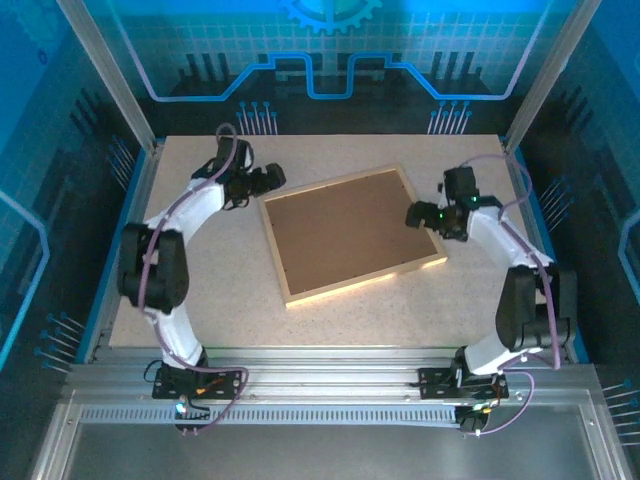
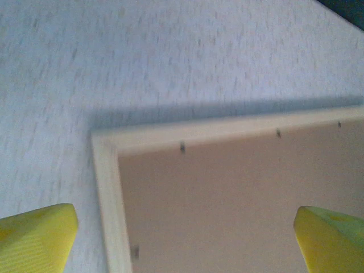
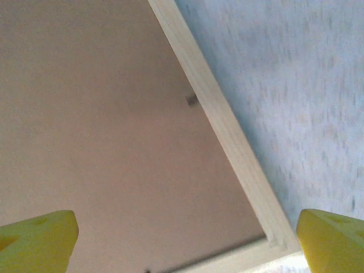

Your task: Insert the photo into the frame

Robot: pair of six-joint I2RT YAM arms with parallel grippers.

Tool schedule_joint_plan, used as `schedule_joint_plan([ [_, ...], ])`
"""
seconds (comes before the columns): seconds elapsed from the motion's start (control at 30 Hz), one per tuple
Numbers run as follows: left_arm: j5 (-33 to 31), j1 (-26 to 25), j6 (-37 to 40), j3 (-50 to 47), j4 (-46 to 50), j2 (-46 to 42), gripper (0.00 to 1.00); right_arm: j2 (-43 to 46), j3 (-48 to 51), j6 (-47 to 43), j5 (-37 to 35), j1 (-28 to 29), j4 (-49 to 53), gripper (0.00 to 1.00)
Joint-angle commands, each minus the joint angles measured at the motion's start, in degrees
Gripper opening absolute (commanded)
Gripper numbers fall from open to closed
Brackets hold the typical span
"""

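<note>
Top external view: frame (image 1: 366, 281) flat in the middle of the worktop (image 1: 200, 300), turned askew, brown backing board (image 1: 345, 232) filling its opening. Left claw (image 1: 277, 177) just beside the frame's upper left corner, pointing at it. Right claw (image 1: 413, 213) at the right-hand rail, tips reaching in over the board's edge.

Left wrist view: left claw (image 2: 185, 222) spread wide, yellow fingers (image 2: 37, 236) in the bottom left and bottom right corners, gripping nothing. Frame (image 2: 227, 128) corner at centre left, in the gap between the fingers. Left finger over bare worktop (image 2: 114, 57) outside the side rail, right finger over the backing board (image 2: 227, 199). Small dark tabs (image 2: 182, 147) along the rail's inner edge. Hovering, not touching.

Right wrist view: right claw (image 3: 186, 227) likewise wide, holding nothing. Frame (image 3: 227, 125) rail slanting from top centre down to a corner at lower right, close by the right-hand finger (image 3: 333, 242). Left-hand finger over the backing board (image 3: 85, 114), right-hand finger over the worktop (image 3: 301, 85) past the corner. One dark tab (image 3: 192, 100) against the rail.
</note>
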State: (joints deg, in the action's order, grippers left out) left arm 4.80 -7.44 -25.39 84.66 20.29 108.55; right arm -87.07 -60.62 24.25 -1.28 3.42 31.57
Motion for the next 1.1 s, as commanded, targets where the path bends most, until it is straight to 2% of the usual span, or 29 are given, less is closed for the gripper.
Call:
schedule_joint_plan([
  [0.0, 1.69, 1.38, 5.32, 10.66, 2.82, 9.4, 0.99, 2.47, 6.41, 6.29, 0.96, 1.62, -3.12, 0.99],
  [0.17, 4.92, 1.43, 6.71, 19.92, 5.28, 18.07, 0.99, 3.86, 13.41, 12.27, 2.21, 5.73, -6.3, 0.99],
  [0.37, 11.35, 1.39, 6.28, 19.37, 4.13, 20.82, 0.99, 0.51, 15.79, 16.45, 8.25, 6.31, -15.23, 0.99],
  [0.5, 16.11, 1.43, 3.99, 11.5, -1.98, 17.18, 0.99, -3.29, 12.66, 14.48, 12.28, 6.33, -18.27, 0.99],
  [0.67, 17.32, 1.39, 2.76, 0.69, -6.31, 11.44, 0.98, -7.73, 10.52, 13.75, 13.62, 5.68, -20.94, 0.99],
  [1.07, 20.2, 0.37, -4.23, -23.72, -14.4, -4.95, 0.95, -19.36, -8.33, 8.72, 16.84, 1.87, -20.12, 0.99],
])
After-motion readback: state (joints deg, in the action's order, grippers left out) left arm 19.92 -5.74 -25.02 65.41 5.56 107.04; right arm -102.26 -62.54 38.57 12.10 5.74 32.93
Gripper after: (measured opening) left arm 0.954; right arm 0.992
